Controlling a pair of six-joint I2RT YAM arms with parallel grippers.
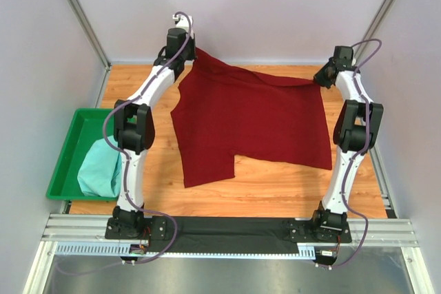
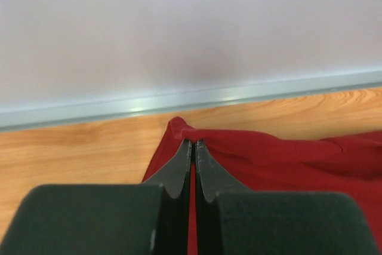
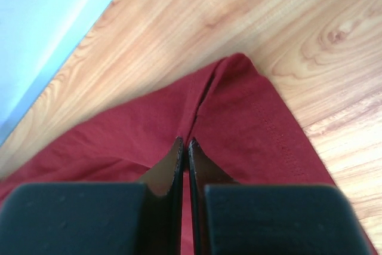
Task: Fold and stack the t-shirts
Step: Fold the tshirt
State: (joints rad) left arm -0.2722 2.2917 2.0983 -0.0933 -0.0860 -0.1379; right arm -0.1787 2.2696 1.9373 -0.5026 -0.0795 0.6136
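Observation:
The maroon t-shirt (image 1: 251,118) is spread over the middle of the wooden table, its far edge held up and stretched between both arms. My left gripper (image 1: 194,51) is shut on the far left corner of the shirt (image 2: 262,150); cloth bunches at the fingertips (image 2: 192,143). My right gripper (image 1: 318,80) is shut on the far right corner (image 3: 239,117), pinching a fold near a stitched hem. The mint green t-shirt (image 1: 100,169) lies crumpled in the green tray at the left.
The bright green plastic tray (image 1: 69,153) stands on the table's left edge. White walls with metal posts close in the back and sides. Bare wood (image 1: 275,187) shows in front of the maroon shirt.

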